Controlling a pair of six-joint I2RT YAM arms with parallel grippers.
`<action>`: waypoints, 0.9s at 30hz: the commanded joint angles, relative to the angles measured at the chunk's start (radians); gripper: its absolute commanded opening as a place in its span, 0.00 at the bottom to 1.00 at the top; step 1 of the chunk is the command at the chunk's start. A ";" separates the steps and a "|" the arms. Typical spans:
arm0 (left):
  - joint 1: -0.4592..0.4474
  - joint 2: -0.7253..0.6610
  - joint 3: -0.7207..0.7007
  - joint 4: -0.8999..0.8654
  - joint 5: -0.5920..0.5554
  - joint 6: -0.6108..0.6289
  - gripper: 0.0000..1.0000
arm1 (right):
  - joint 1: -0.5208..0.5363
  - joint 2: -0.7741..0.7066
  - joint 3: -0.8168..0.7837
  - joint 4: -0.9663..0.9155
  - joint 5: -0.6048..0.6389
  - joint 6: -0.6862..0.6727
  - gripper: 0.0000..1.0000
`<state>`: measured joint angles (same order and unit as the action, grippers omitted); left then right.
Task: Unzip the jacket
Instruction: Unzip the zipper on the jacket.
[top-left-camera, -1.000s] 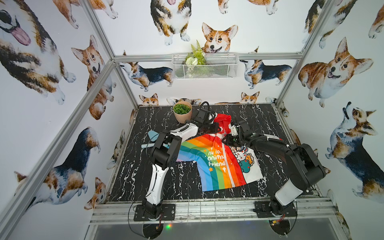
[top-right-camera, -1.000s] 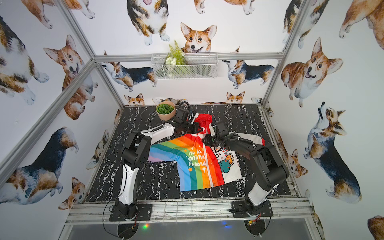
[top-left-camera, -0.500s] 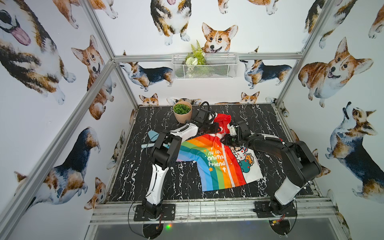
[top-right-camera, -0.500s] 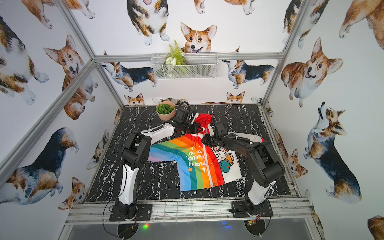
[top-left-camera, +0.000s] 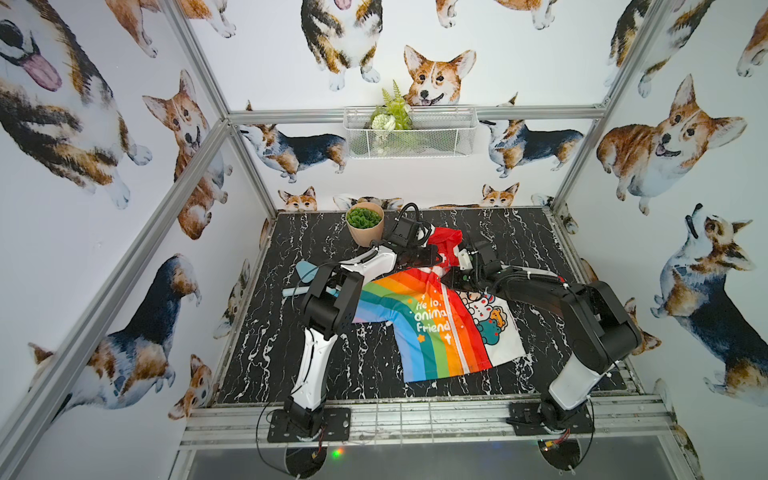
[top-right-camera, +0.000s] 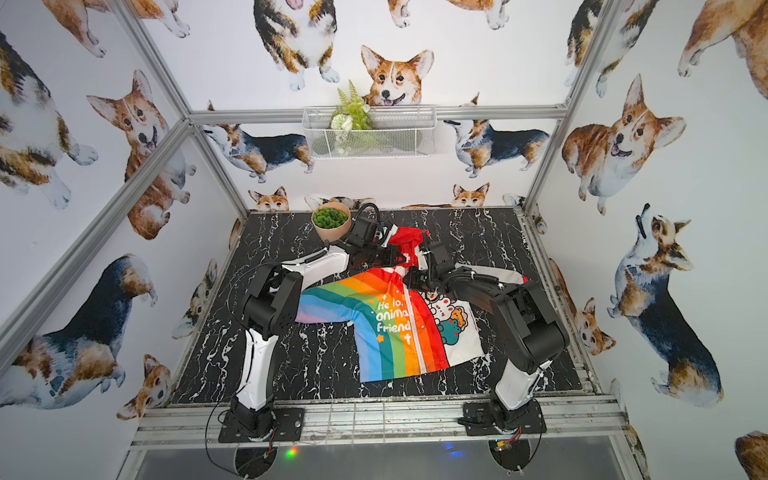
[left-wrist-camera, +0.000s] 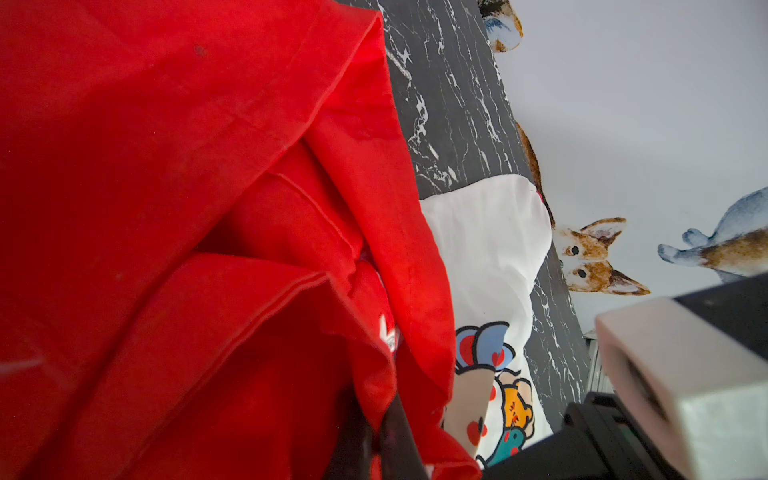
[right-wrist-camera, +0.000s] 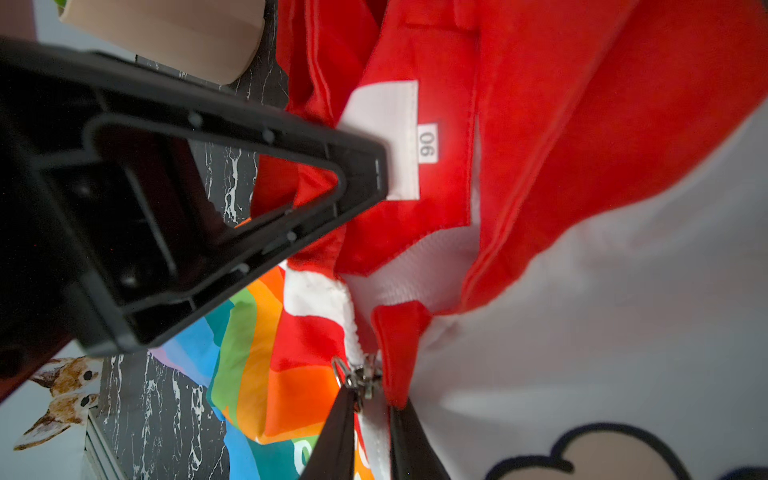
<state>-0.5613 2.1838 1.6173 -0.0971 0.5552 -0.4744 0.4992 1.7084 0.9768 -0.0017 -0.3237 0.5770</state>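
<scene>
The jacket (top-left-camera: 440, 328) (top-right-camera: 399, 328) lies flat on the black marble table, zipped, with its red hood (top-left-camera: 446, 239) towards the back. My left gripper (top-left-camera: 436, 258) (left-wrist-camera: 380, 440) is shut on the red collar fabric beside the neck. One of its black fingers (right-wrist-camera: 232, 249) shows in the right wrist view. My right gripper (top-left-camera: 451, 277) (right-wrist-camera: 372, 409) sits at the top of the white zipper. Its jaws stand a narrow gap apart, straddling the zipper tape. The metal zipper pull (right-wrist-camera: 357, 376) rests at the tip of one of its fingers.
A beige pot with a green plant (top-left-camera: 365, 224) (top-right-camera: 331, 222) stands close behind the left gripper. A light blue object (top-left-camera: 307, 270) lies under the left arm. A wire basket (top-left-camera: 409, 133) hangs on the back wall.
The right gripper's jaws have narrowed around the zipper top, and the right arm's elbow has shifted a little. The left arm and the jacket have stayed put.
</scene>
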 joint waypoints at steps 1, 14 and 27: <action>0.000 0.001 0.009 0.028 0.023 0.004 0.00 | 0.002 -0.002 0.000 0.040 0.003 0.011 0.16; 0.001 -0.004 0.005 0.028 0.020 0.006 0.00 | 0.001 -0.025 -0.017 0.034 0.040 0.007 0.03; 0.001 -0.008 0.004 0.023 0.010 0.006 0.00 | 0.001 -0.036 -0.033 0.042 -0.001 0.006 0.00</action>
<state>-0.5621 2.1838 1.6173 -0.0967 0.5617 -0.4744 0.4976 1.6825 0.9527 0.0151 -0.2951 0.5785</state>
